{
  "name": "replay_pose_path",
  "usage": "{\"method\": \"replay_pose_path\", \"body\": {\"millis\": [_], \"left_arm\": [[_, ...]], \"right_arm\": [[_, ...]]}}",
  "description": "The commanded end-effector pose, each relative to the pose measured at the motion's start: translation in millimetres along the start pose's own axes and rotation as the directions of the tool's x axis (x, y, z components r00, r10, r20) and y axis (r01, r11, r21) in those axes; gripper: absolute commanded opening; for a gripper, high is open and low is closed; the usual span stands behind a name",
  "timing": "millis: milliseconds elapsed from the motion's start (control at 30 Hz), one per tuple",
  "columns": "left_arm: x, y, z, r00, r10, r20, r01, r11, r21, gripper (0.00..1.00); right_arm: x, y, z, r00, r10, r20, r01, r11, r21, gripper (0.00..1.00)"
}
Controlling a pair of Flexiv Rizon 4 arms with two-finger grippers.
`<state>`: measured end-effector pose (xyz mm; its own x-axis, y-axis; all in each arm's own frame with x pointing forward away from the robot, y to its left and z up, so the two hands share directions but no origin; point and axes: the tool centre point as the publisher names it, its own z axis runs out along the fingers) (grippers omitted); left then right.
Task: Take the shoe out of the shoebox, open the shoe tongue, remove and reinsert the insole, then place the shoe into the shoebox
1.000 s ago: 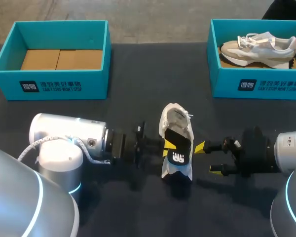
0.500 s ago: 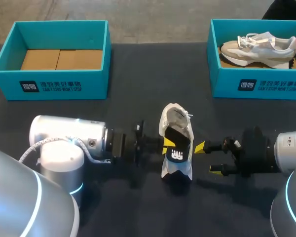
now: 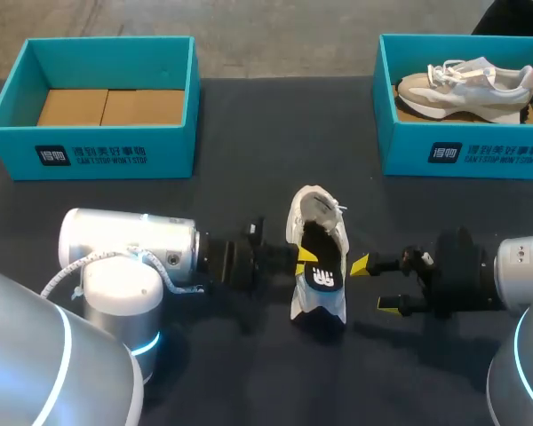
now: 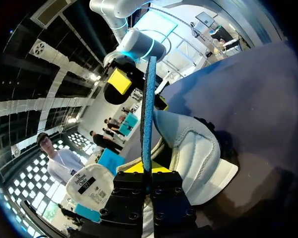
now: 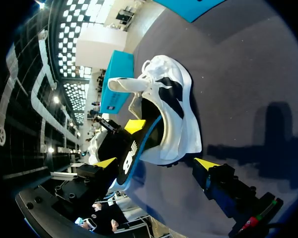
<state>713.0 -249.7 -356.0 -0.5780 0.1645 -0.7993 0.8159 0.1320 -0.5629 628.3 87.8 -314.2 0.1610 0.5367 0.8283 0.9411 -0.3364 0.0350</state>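
Left pincer (image 3: 304,261) on insole (image 3: 322,272) — at shoe (image 3: 313,206)

Shoe (image 3: 313,206) mid table (image 3: 249,177). L gripper (image 3: 304,260) just left of it, R gripper (image 3: 373,286) just right. Behind: L box (image 3: 89,155), R box (image 3: 466,155) w/ 2nd shoe (image 3: 466,87) in it.

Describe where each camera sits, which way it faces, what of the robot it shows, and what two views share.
Head view: fixed above and behind the robot, looking down on the table; both arms come in from the sides, left claw and right claw flanking the shoe.
Left wrist view: on the left wrist, looking along the left claw, shut on the insole, seen edge-on.
Right wrist view: on the right wrist, facing the shoe; the open right claw shows.
Shared: both wrist views show shoe and insole.
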Motion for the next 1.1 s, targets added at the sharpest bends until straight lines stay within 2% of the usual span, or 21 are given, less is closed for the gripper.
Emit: {"method": "replay_pose_path", "body": {"millis": [33, 167, 200, 233, 267, 533, 733, 1100], "left_arm": [[1.3, 4, 4, 1.0, -0.003, -0.002, 0.003, 1.0, -0.011, 0.0], [-0.7, 2, 1, 1.0, -0.018, 0.004, 0.018, 1.0, -0.008, 0.0], [-1.2, 2, 0, 1.0, -0.019, 0.005, 0.019, 1.0, -0.008, 0.08], [-1.7, 1, 0, 1.0, -0.019, 0.007, 0.019, 1.0, -0.005, 0.3], [-2.4, -1, -1, 1.0, -0.024, 0.009, 0.024, 1.0, 0.0, 0.35], [-6.5, -15, -3, 0.999, -0.037, 0.02, 0.037, 0.999, 0.031, 0.45], [-8.2, -24, -4, 0.999, -0.036, 0.023, 0.035, 0.998, 0.048, 0.44], [-11.5, -39, -9, 0.999, -0.027, 0.021, 0.026, 0.998, 0.054, 0.28]], "right_arm": [[1.1, -1.0, 0, 1.0, 0.001, 0.004, -0.001, 1.0, -0.002, 1.0], [1.1, -1.0, 0, 1.0, 0.001, 0.004, -0.001, 1.0, -0.002, 1.0], [1.1, -1.0, 0, 1.0, 0.001, 0.004, -0.001, 1.0, -0.002, 1.0], [1.1, -1.0, 0, 1.0, 0.001, 0.004, -0.001, 1.0, -0.002, 1.0], [1.1, -1.0, 0, 1.0, 0.001, 0.004, -0.001, 1.0, -0.002, 1.0], [1.1, -1.0, 0, 1.0, 0.001, 0.004, -0.001, 1.0, -0.002, 1.0], [1.1, -1.0, 0, 1.0, 0.001, 0.004, -0.001, 1.0, -0.002, 1.0], [1.1, -1.0, 0, 1.0, 0.001, 0.004, -0.001, 1.0, -0.002, 1.0]]}}
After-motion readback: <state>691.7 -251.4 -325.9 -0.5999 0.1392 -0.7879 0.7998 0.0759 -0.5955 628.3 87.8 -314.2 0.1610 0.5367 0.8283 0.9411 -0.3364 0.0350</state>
